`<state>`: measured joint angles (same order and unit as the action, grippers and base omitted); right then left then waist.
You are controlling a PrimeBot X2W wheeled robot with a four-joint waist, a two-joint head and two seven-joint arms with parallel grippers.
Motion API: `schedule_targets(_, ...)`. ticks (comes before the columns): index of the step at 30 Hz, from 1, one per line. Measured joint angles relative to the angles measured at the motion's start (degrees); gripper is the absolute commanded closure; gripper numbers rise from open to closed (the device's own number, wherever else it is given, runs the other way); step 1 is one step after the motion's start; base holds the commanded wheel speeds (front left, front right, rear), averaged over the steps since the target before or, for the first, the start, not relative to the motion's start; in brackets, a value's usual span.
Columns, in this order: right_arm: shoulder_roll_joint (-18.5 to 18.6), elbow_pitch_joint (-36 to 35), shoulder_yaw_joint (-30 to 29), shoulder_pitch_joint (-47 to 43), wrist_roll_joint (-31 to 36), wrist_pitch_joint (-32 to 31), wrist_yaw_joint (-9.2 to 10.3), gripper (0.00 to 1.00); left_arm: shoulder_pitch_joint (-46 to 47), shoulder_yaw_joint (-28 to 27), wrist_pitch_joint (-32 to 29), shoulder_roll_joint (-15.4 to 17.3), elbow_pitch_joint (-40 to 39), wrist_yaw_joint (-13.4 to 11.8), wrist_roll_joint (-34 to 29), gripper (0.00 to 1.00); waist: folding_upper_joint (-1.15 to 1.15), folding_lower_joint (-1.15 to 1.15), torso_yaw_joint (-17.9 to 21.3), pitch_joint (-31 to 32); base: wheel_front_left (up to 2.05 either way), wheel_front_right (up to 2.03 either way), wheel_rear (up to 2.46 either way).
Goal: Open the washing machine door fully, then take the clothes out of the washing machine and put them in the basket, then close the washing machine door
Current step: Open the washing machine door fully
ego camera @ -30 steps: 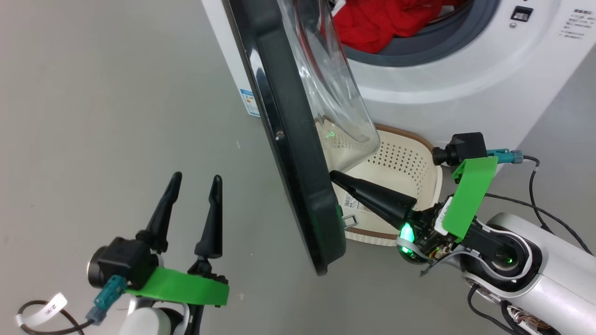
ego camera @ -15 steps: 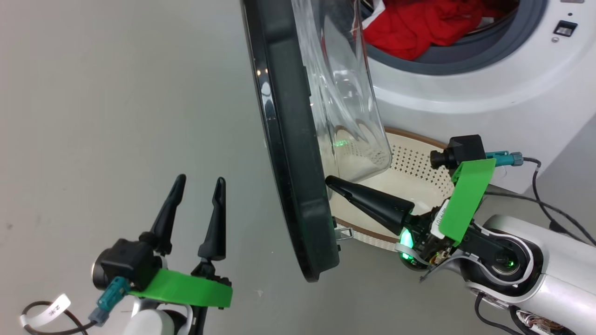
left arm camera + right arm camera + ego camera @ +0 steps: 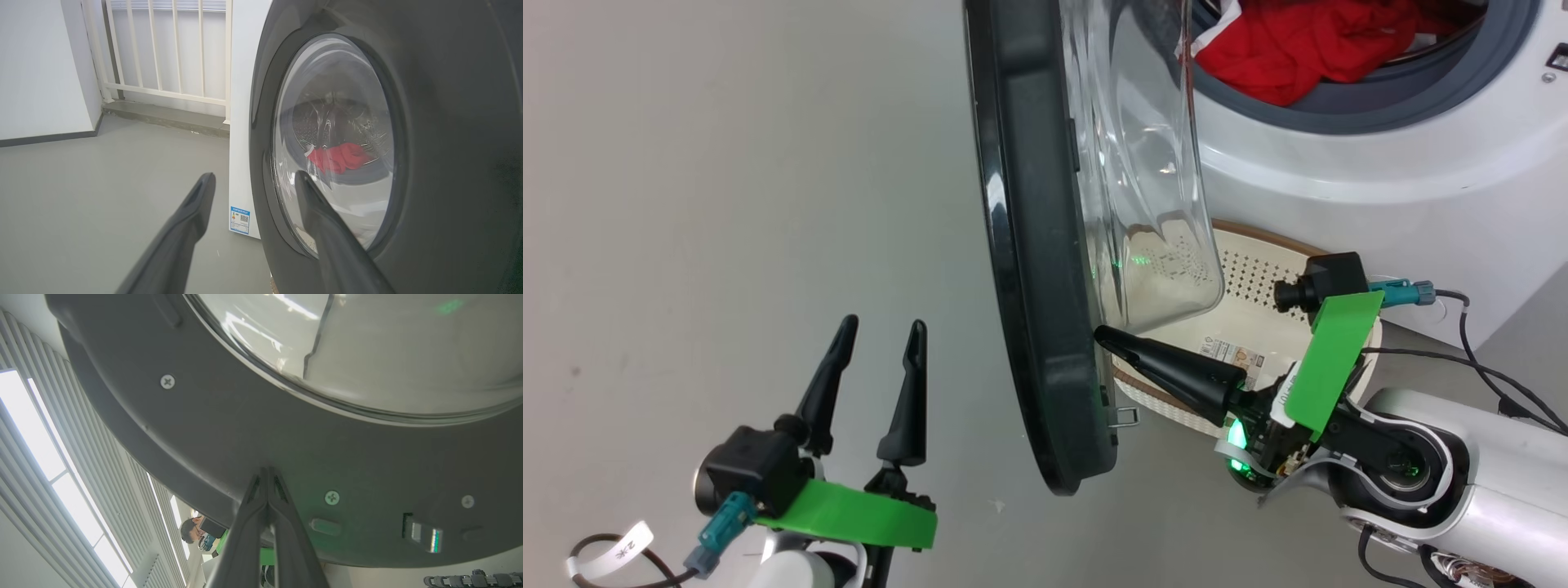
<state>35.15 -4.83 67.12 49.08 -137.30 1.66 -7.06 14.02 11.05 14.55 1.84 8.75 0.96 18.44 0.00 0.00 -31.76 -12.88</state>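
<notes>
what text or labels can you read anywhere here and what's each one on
No text reads cleanly.
White cable tag, lower left of the head view: two characters, perhaps "2" first, unclear.
Paper label in the basket: barcode and print, too small.
Blue sticker on the washing machine: QR code and print, too small.
White tag beside the green bracket: mostly hidden.

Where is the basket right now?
In the head view, the basket sits on the floor against the front of the washing machine, right of the open door, just beyond the right hand.
</notes>
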Motion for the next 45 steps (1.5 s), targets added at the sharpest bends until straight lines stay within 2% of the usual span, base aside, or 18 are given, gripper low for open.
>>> schedule_targets(16,-0.56,0.85,2.04,1.72,-1.53,0.38,0.00,1.00,-0.01,-0.13,0.00,0.00,-0.29,-0.52,0.38,0.00,0.00,0.00,-0.66,-0.34,0.00,0.00,0.00)
schedule_targets(22,-0.34,1.24,2.32,1.71,-0.24,3.41,0.00,1.00,-0.01,-0.13,0.00,0.00,-0.25,-0.52,0.40,0.00,0.00,0.01,-0.56,0.12,0.00,0.00,0.00)
schedule_targets(23,-0.32,1.43,2.46,1.72,0.85,4.49,0.00,0.82,-0.01,-0.15,0.00,0.00,-0.24,-0.52,0.40,0.00,0.00,0.00,-0.49,0.22,0.00,0.00,0.00)
schedule_targets(26,0.08,2.93,3.91,2.10,4.74,8.24,0.00,0.08,-0.01,-0.29,0.00,0.00,-0.22,-0.52,0.40,0.00,0.00,0.00,-0.09,0.49,0.00,0.00,0.00)
schedule_targets(27,0.32,3.55,4.36,2.15,6.26,9.25,0.00,0.00,-0.02,-0.36,0.00,0.00,-0.22,-0.52,0.40,0.00,0.00,0.00,0.09,0.57,0.00,0.00,0.00)
schedule_targets(31,0.32,6.55,5.67,2.27,11.26,11.99,0.00,0.00,-0.05,-0.66,0.00,0.00,-0.22,-0.52,0.40,0.00,0.00,0.00,0.80,0.88,0.00,0.00,0.00)
schedule_targets(35,-0.79,12.72,5.35,2.27,16.82,12.55,0.00,0.00,-0.17,-1.14,0.00,0.00,-0.25,-0.52,0.38,0.00,0.00,0.00,1.65,1.14,0.00,0.00,0.00)
schedule_targets(43,-8.99,25.08,-7.80,-3.04,36.75,12.81,0.00,0.00,-1.79,-1.75,0.00,0.02,-0.51,-0.98,0.29,0.00,0.00,0.00,3.11,2.04,0.00,0.00,0.00)
schedule_targets(45,-12.06,27.58,-13.06,-6.69,44.86,12.80,0.00,0.00,-2.40,-1.85,0.00,0.02,-0.56,-0.98,0.27,0.00,0.00,0.00,3.48,2.42,0.00,0.00,0.00)
